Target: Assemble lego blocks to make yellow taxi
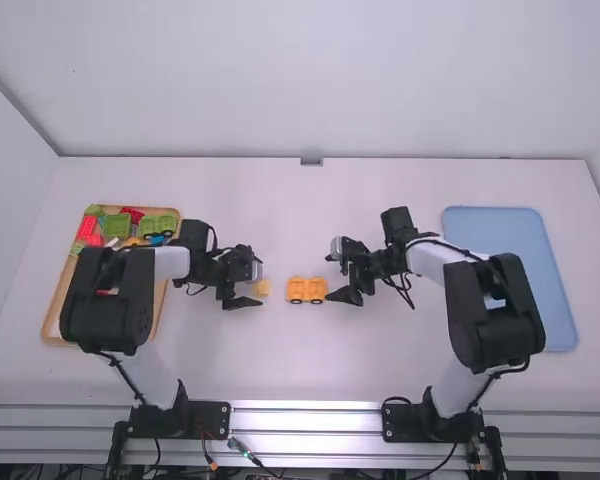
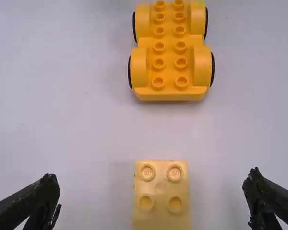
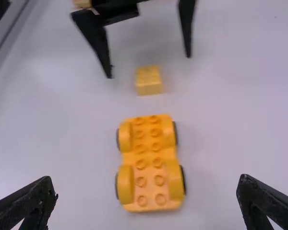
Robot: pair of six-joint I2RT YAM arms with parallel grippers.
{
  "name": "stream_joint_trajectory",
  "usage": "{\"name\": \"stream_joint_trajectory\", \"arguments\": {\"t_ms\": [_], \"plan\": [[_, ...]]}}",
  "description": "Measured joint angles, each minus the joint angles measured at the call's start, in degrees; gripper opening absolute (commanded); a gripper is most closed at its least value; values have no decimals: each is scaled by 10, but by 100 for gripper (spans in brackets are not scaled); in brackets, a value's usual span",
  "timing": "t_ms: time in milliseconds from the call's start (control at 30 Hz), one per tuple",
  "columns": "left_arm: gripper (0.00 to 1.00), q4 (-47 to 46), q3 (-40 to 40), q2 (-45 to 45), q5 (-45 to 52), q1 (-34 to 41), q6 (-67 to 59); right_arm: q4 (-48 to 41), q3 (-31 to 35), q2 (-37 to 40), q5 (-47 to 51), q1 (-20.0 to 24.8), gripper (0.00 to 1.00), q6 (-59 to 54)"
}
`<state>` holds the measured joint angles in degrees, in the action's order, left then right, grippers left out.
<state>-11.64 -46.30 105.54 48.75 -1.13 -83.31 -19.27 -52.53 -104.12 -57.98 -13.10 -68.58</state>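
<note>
Yellow block: mid-table, a bit nearer the near edge than the far edge, between left gripper and the yellow wheeled base. Base sits on its wheels, studs up, just beside the block toward the table's right edge, a gap between. Block's studded top looks about square, no clear long axis; base's long axis runs left edge to right edge, pointing at the block.

Left gripper is nearer the block. Its fingers are spread, one on the far-edge side, one on the near-edge side, room both sides, nothing gripped. Right gripper also released, fingers wide apart, at the base's right-hand end.

Step looks like picking up the block. Next probably: left closes on the block's sides, lifts, shifts toward the right edge, presses onto the base studs. Right could clamp the base across its width to stop it rolling. Risk: fingers off centre nudge or turn the block, studs then don't line up.

Early in the build; spare pieces on wooden tray by the left edge, blue tray by the right edge.
</note>
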Motion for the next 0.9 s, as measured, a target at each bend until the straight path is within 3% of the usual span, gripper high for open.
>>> {"name": "stream_joint_trajectory", "arguments": {"t_ms": [100, 200, 300, 433, 600, 800, 900], "plan": [[99, 0, -11, 13, 7, 0, 11, 17, 0, 0, -3, -13, 99, -22], [99, -4, -20, 17, 9, 0, 17, 103, 16, 0, 2, -23, 99, -7], [99, -14, -24, 18, 10, 0, 24, 254, 66, 0, 20, -30, 99, 58], [99, -28, -24, 18, 10, 0, 25, 371, 139, 0, 32, -25, 99, 125], [97, -29, -24, 18, 10, 1, 25, 412, 174, 0, 32, -16, 99, 179], [84, 10, -9, 18, 5, 3, 26, 416, 174, 0, 42, -20, 99, 200], [58, 13, 5, 18, 5, 3, 28, 416, 174, 0, 45, -22, 99, 203]]}}
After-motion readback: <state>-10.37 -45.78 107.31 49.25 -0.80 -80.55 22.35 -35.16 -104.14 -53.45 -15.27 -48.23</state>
